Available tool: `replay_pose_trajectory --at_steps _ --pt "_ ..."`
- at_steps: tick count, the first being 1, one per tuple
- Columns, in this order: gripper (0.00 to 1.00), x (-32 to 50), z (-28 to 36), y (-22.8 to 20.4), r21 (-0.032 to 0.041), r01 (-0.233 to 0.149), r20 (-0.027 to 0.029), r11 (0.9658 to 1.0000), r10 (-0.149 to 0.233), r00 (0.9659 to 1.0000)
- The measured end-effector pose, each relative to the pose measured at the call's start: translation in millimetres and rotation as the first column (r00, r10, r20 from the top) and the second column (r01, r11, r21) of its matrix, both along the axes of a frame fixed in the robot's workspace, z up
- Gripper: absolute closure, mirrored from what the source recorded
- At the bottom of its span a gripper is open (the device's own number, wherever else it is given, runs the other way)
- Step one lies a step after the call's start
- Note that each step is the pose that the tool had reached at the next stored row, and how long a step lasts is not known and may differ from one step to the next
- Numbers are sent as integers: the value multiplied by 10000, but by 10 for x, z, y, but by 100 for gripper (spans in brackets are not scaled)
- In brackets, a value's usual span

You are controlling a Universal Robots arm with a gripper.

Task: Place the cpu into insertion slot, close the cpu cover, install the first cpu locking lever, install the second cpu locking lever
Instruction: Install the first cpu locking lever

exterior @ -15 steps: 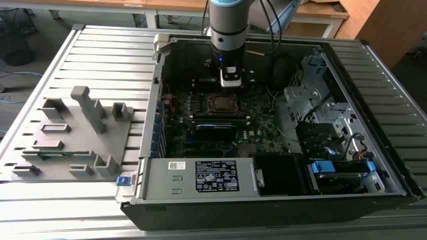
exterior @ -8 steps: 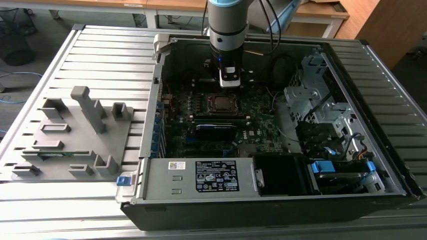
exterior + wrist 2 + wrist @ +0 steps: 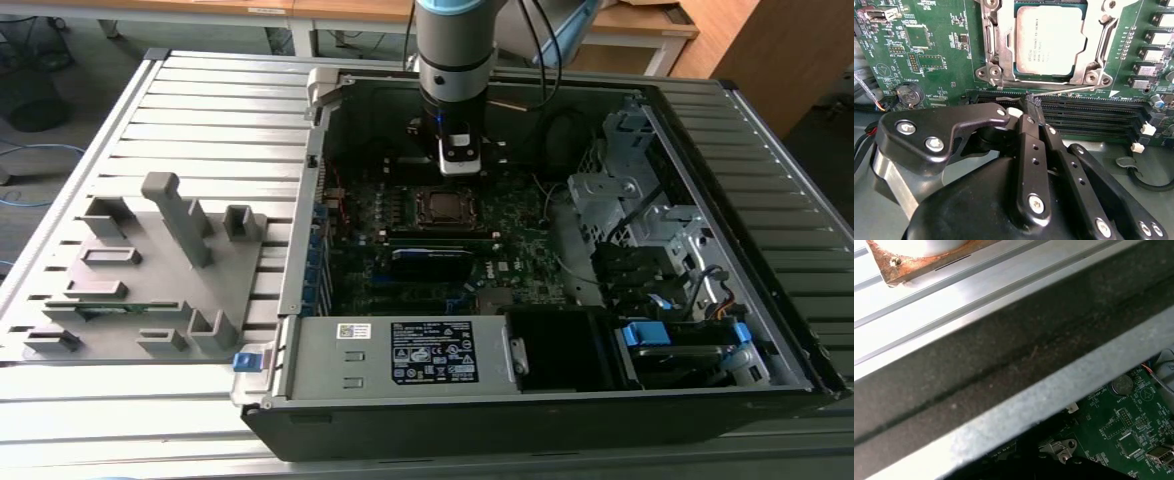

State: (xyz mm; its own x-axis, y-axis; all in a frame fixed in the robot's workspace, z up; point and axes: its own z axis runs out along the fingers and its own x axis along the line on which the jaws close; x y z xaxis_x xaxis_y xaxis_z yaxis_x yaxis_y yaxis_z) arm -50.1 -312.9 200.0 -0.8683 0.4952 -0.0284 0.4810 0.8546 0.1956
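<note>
The gripper (image 3: pixel 1032 102) is down inside the open computer case (image 3: pixel 534 435), fingers drawn tight together to a narrow point. Right at that point sits the end of a thin wire locking lever (image 3: pixel 1064 90). Tip and wire meet, but whether the steel is actually pinched between the fingers, I can't tell.

The lever runs along one edge of the insertion slot (image 3: pixel 441 206), between the socket and the long black memory slots (image 3: pixel 1094 117). And look at the socket: the cpu (image 3: pixel 1050 42) is seated, its pale face showing through the window of the cpu cover (image 3: pixel 998 55), and that silvery frame lies flat over it.

So chip in, cover down, by my reading. The levers are what's left. This one looks slightly off the frame and not hooked home, and the other lever I can't make out.

In the exterior view the arm (image 3: pixel 454 60) drops in at the far side of the socket.
</note>
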Motion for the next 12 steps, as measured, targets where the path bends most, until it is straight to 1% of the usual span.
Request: replay_pose_trajectory --at_steps 12 --pt "89 15 -45 1 -22 0 -2 10000 0 10000"
